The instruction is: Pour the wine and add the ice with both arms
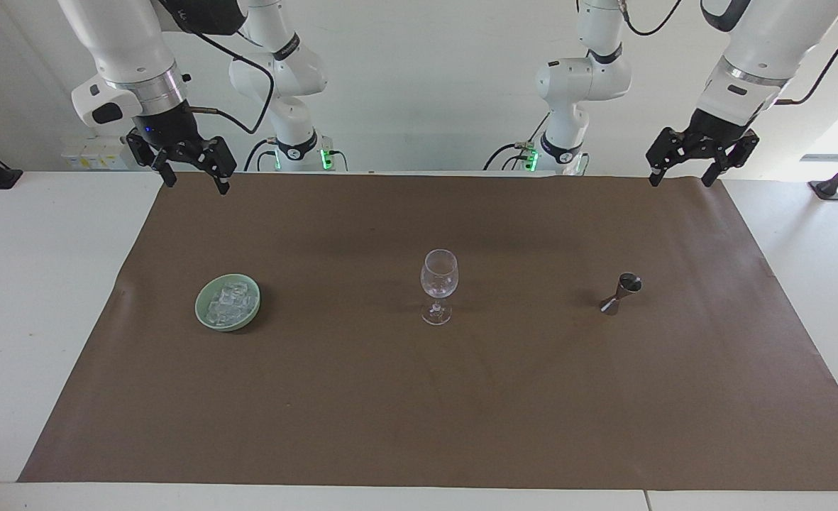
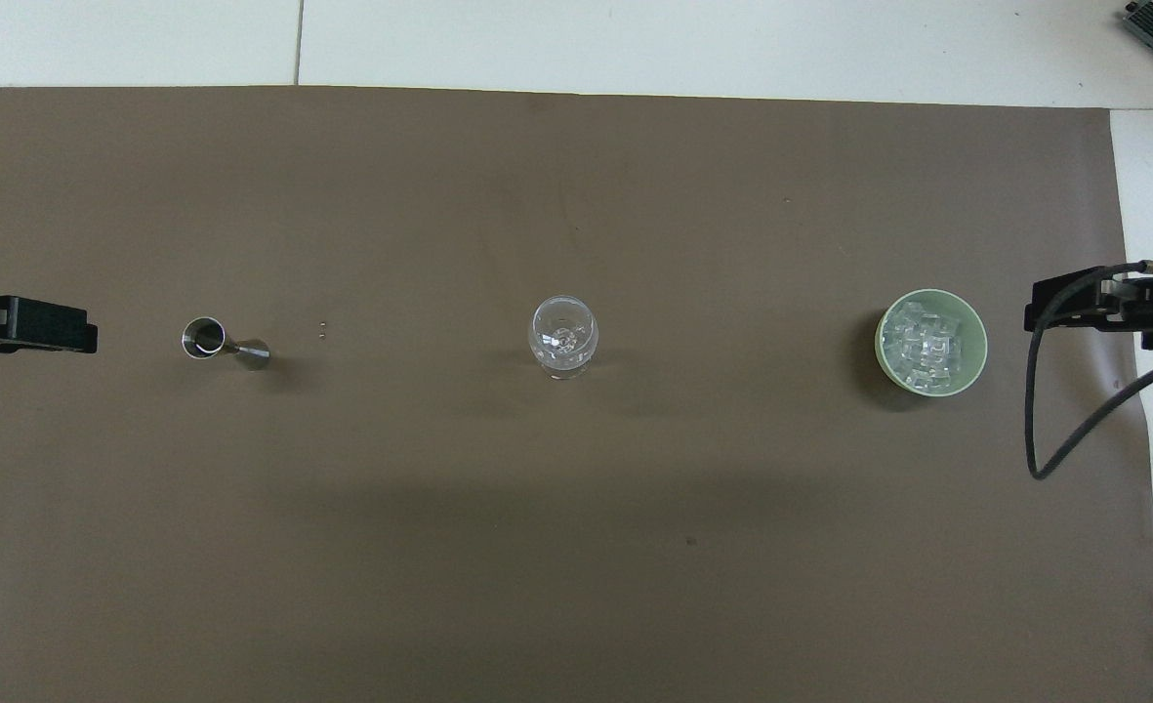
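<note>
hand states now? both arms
Left hand: open, empty, raised above the brown mat's edge.
Right hand: open, empty, raised above the mat's edge.

Both views are bright and evenly lit, the light diffuse and falling mostly from above; the brown mat (image 1: 419,397) shows no hard glare, only a faint paler sheen across its middle in the facing view; a broad soft band of shade lies on the mat nearer the robots than the wine glass (image 2: 563,337) in the overhead view; the glass, the green bowl (image 2: 930,342) and the metal jigger (image 2: 225,340) each cast a small blurred shadow beside themselves; daylight blooms white at the left arm's end of the facing view; focus is sharp throughout.
</note>
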`<action>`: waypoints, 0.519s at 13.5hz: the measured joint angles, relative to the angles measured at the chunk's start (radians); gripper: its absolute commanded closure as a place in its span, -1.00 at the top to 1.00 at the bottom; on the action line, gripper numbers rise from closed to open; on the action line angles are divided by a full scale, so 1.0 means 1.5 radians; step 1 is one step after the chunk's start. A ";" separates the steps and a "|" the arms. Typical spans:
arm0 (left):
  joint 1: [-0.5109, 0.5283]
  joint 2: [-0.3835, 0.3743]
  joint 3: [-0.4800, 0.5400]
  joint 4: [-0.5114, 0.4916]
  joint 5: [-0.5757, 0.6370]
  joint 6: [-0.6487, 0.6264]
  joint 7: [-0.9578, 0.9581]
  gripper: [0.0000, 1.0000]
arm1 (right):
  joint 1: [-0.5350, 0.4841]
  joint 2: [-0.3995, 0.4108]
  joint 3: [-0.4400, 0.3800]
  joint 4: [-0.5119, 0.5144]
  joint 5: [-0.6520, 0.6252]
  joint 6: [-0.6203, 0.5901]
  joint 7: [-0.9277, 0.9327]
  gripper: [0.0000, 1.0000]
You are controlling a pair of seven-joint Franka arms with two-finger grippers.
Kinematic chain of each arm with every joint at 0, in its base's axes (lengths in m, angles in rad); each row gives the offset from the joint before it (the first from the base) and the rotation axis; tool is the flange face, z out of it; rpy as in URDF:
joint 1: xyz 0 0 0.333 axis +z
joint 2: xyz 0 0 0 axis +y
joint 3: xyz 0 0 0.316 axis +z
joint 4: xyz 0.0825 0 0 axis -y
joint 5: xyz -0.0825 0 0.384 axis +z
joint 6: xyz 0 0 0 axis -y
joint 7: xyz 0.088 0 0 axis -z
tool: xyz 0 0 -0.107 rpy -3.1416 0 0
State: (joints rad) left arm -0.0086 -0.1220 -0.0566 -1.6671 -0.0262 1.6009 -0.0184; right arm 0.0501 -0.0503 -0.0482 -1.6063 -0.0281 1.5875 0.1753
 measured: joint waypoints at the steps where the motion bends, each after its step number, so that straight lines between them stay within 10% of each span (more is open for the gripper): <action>1: 0.000 0.000 0.000 0.000 0.000 -0.002 0.001 1.00 | 0.000 0.000 0.000 0.000 0.000 0.000 0.000 1.00; 7: -0.001 0.000 -0.002 0.000 0.000 -0.008 0.002 1.00 | 0.000 0.000 0.000 0.000 0.000 0.000 0.000 1.00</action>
State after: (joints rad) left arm -0.0096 -0.1221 -0.0594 -1.6675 -0.0262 1.5896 -0.0151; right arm 0.0501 -0.0503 -0.0482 -1.6063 -0.0281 1.5875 0.1753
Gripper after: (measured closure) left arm 0.000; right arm 0.000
